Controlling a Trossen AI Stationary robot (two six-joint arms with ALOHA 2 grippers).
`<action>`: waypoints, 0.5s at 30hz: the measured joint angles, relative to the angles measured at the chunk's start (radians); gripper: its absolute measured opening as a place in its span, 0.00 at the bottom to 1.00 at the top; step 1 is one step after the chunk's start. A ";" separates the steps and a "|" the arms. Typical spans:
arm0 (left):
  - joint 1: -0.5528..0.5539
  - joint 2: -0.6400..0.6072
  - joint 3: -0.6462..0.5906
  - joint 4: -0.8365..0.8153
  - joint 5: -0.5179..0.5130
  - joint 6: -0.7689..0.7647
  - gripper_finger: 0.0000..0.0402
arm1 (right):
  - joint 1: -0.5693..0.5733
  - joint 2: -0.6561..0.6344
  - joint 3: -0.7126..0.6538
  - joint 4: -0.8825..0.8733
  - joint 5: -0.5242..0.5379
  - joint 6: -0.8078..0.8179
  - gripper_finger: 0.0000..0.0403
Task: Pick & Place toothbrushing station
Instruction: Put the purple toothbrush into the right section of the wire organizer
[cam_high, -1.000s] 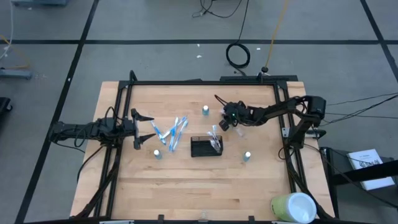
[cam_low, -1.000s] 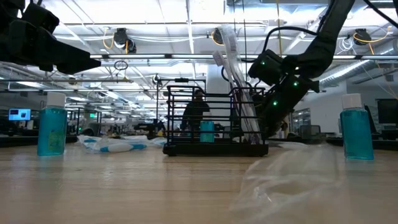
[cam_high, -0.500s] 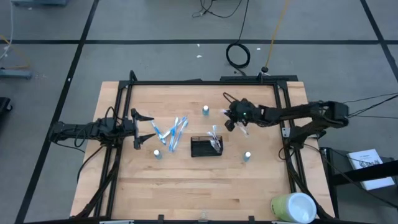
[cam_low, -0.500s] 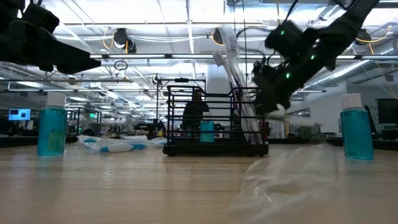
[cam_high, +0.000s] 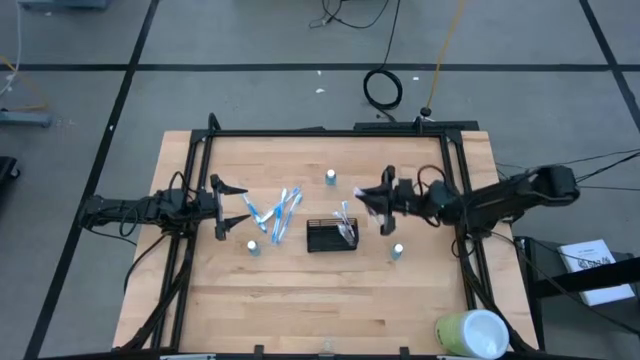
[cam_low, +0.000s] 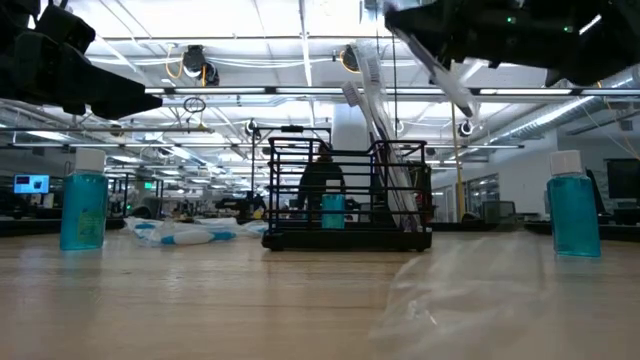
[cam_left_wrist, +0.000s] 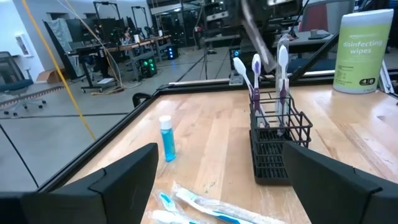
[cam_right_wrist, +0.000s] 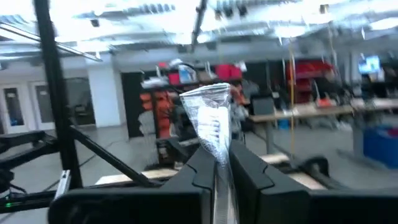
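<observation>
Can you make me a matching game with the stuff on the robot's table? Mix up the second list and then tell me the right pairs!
Things:
1. right gripper
2. left gripper
3. wire holder
4. wrapped toothbrushes

States:
A. lying flat on the table
B. open, holding nothing
C. has toothbrushes standing in it
D. shut on a wrapped toothbrush

Pairs: 1-D, 2-B, 3-C, 4-A

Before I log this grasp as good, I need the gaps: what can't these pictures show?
- Right claw: shut on a clear-wrapped toothbrush; right wrist view blurred, brush colour unreadable.
- Low view: that claw is cut off by the top edge.
- Black wire-mesh holder: high view too small to count the brushes inside.
- Left claw: open, waiting at the table's left side.
</observation>
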 joint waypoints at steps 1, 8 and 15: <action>0.000 0.000 0.000 0.000 0.000 0.000 0.88 | 0.015 0.031 -0.001 0.055 0.000 -0.023 0.03; 0.000 0.000 0.000 0.000 0.000 0.000 0.88 | 0.058 0.271 0.045 0.341 0.003 -0.116 0.03; 0.000 0.000 0.000 0.000 0.000 0.000 0.88 | 0.058 0.413 0.173 0.339 0.002 -0.149 0.03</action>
